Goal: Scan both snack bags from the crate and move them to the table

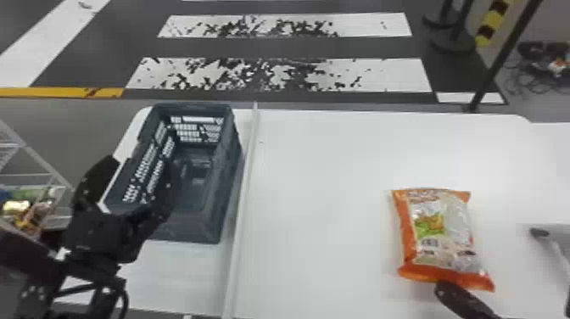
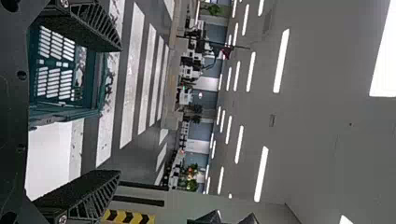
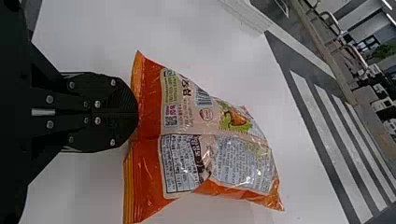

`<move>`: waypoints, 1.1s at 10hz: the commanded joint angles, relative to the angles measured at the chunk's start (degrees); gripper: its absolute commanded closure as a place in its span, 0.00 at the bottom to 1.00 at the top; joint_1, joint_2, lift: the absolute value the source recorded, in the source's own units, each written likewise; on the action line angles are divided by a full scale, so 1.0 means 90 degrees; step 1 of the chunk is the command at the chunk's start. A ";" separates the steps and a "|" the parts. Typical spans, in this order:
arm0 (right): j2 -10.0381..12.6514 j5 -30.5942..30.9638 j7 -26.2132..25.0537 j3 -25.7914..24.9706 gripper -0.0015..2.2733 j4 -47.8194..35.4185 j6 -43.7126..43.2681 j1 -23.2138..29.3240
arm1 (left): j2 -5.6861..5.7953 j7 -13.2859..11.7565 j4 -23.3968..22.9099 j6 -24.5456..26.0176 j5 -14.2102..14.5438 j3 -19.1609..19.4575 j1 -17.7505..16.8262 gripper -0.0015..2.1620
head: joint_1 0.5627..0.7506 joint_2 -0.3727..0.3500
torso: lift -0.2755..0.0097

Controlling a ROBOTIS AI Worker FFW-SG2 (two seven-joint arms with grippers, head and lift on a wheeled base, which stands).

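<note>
Jaws of left gripper [image 1: 142, 165] wide apart, empty, near one crate [image 1: 224, 178]; of right gripper [image 1: 445, 288] closed on one snack bag [image 1: 441, 233].

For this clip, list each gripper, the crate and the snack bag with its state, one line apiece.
Left black two-fingered gripper: open, beside or over the crate.
Right black two-fingered gripper: shut, tips at the bag's edge; grip unclear.
Dark grey slatted plastic crate: upright, open-topped.
Orange-ended plastic snack bag: sealed, plump, apparently lying on the table.

Floor stripes [image 1: 280, 75], a rack [image 1: 26, 174].
</note>
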 commanded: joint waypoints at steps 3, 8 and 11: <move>0.0036 -0.0803 0.0153 -0.0234 0.99 -0.0933 0.0382 0.0059 | 0.0007 0.0000 -0.0015 0.0019 -0.0010 -0.0004 -0.0001 0.03 | 0.70 0.64 | 0.66; 0.0036 0.0154 -0.0336 0.0450 0.99 0.0562 -0.1551 -0.1200 | 0.0095 0.0000 -0.0230 0.0410 -0.0166 -0.0170 0.0028 0.03 | 0.70 0.58 | 0.66; 0.0007 0.0154 -0.0306 0.0362 0.99 0.1392 -0.2606 -0.1269 | 0.0134 -0.0010 -0.0181 0.0469 -0.0166 -0.0180 0.0009 0.03 | 0.70 0.56 | 0.66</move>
